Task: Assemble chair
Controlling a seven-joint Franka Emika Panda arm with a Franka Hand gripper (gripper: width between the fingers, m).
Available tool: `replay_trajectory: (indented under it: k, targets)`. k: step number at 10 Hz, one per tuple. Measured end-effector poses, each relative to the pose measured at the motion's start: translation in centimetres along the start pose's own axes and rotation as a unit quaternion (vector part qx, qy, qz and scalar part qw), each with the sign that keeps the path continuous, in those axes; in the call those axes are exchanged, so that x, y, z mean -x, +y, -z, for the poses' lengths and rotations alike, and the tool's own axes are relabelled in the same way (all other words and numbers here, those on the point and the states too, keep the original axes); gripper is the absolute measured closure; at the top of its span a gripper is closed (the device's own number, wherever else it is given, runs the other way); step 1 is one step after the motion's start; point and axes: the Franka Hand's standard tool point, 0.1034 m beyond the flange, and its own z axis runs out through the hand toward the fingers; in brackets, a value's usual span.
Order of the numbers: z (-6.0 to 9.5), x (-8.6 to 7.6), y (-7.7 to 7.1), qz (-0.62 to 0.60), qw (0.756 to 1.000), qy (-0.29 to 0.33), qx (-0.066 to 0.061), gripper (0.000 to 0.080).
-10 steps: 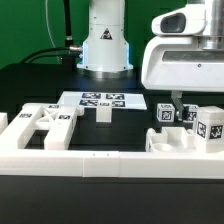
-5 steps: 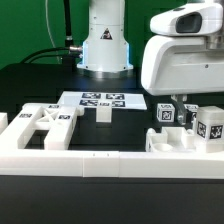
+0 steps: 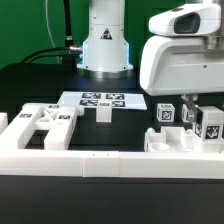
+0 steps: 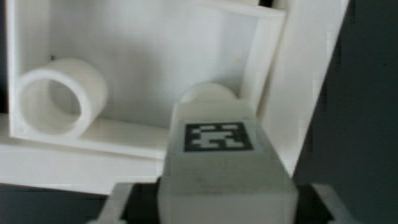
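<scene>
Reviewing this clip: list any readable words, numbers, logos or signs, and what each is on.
No readable text.
Black-and-white square tags, no letters: on the flat white marker board and the white furniture part.
Emblem on the white robot base: too blurred.

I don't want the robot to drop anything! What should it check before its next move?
1. Tagged part sits between the gripper fingers: ok.
2. Grip is firm: cannot tell.
3. Part's tag faces the wrist camera: ok.
4. Round white piece is apart from the tagged part: ok.
5. White frame part lies on the exterior view's left, away from the gripper: ok.
</scene>
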Motion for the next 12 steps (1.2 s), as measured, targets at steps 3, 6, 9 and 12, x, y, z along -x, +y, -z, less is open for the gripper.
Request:
replay_trajectory:
  k: [3,6,9,12]
  targets:
    - [0.0,0.0,0.0,-0.112,0.994,0.001,-0.002,0.0514]
    - [0.0,0.3,1.2,-0.251,0.968,-0.004,0.004,0.0514]
    - [0.1,0.7,2.9,-0.357,0.934,-0.005,0.014,0.0512]
    - [0.3,0.7,3.0,-0.364,0.931,-0.003,0.015,0.0281]
